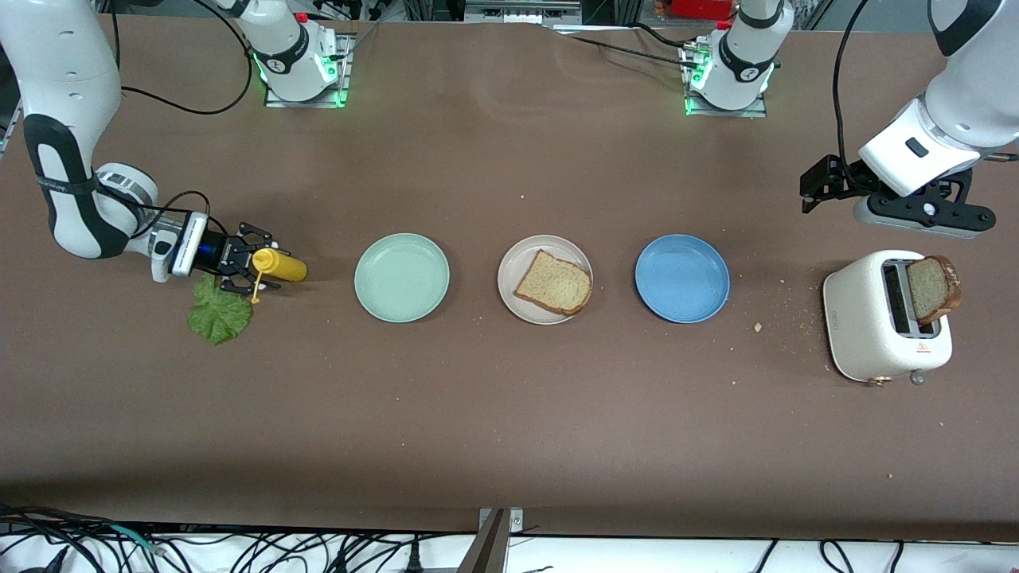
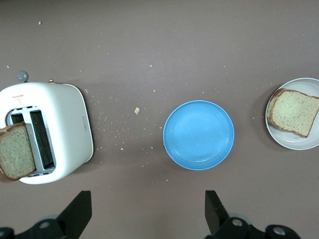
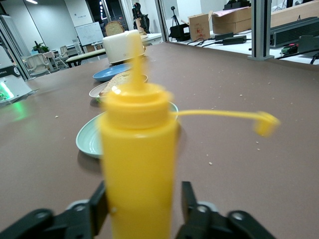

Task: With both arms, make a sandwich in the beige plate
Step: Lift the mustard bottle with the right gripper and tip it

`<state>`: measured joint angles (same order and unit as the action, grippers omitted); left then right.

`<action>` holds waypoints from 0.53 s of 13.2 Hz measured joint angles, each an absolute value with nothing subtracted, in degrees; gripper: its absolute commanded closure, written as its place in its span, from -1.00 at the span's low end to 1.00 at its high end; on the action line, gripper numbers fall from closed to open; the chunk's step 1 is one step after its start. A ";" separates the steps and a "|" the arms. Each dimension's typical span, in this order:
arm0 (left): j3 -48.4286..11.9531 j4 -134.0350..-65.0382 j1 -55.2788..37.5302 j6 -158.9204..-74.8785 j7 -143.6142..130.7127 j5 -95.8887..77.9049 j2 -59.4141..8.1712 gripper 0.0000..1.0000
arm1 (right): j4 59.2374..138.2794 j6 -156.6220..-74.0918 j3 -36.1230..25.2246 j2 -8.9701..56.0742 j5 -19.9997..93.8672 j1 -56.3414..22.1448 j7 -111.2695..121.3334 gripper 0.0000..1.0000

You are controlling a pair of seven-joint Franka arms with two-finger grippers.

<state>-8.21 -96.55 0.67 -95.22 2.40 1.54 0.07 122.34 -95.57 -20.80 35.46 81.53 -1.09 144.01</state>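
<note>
Plates: three in a row — mint-green plate [image 1: 401,277], beige plate [image 1: 544,278], blue plate [image 1: 681,278].

Bread slices: two — one slice [image 1: 554,282] on the beige plate, one toast slice [image 1: 932,288] standing in the toaster.

Toaster [image 1: 884,318]: one.

Lettuce leaf [image 1: 218,311]: one.

Yellow squeeze bottle [image 1: 279,265]: one.

Robot arms: two.

Grippers: two — left gripper [image 2: 144,211], right gripper [image 1: 240,259].

A small red triangular warning sign is seen on the toaster [image 1: 888,326], on its side nearest the front camera. Red print is carried on the toaster's top in the left wrist view, but it cannot be read. No other legible text is found.
</note>
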 measured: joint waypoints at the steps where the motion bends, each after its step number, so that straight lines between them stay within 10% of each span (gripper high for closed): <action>1: -8.21 -96.55 0.67 -95.22 2.40 1.54 0.07 -1.00 | 122.31 -95.58 -20.79 35.51 81.90 -1.45 144.01 1.00; 7: -8.20 -96.55 0.67 -95.13 2.40 1.54 0.05 -1.00 | 116.58 -102.27 -20.96 34.37 82.98 -5.12 137.79 1.00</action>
